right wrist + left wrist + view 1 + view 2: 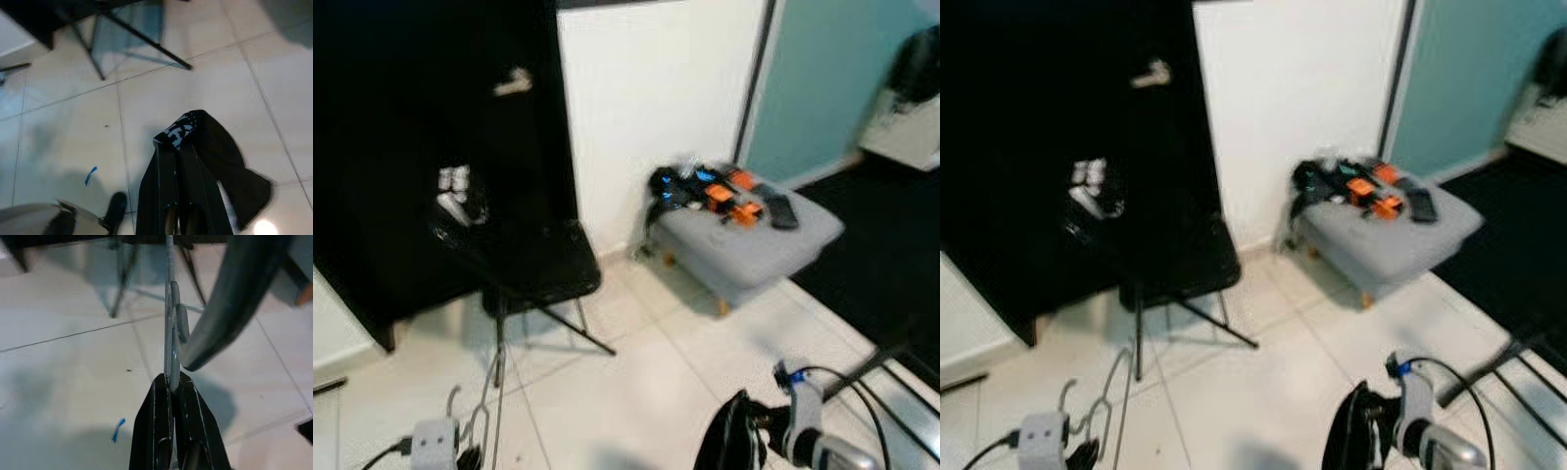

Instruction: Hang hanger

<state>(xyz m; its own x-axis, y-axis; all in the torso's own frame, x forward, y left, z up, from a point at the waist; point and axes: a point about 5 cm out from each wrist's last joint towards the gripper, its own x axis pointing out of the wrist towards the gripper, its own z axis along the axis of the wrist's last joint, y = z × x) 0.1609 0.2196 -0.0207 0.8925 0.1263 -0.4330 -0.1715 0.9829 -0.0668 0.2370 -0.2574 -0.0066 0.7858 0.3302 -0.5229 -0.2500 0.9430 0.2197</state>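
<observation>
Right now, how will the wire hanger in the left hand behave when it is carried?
The hanger looks like thin wire, so probably light and slightly springy. The left hand pinches it at one narrow spot, so it may swing or twist. Its smooth surface could slip.

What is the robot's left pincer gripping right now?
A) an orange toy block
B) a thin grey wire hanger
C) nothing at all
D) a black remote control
B: in the left wrist view the left pincer has its two black fingers pressed together on the thin grey hanger, which sticks out ahead of it above the pale tiled floor.
</observation>
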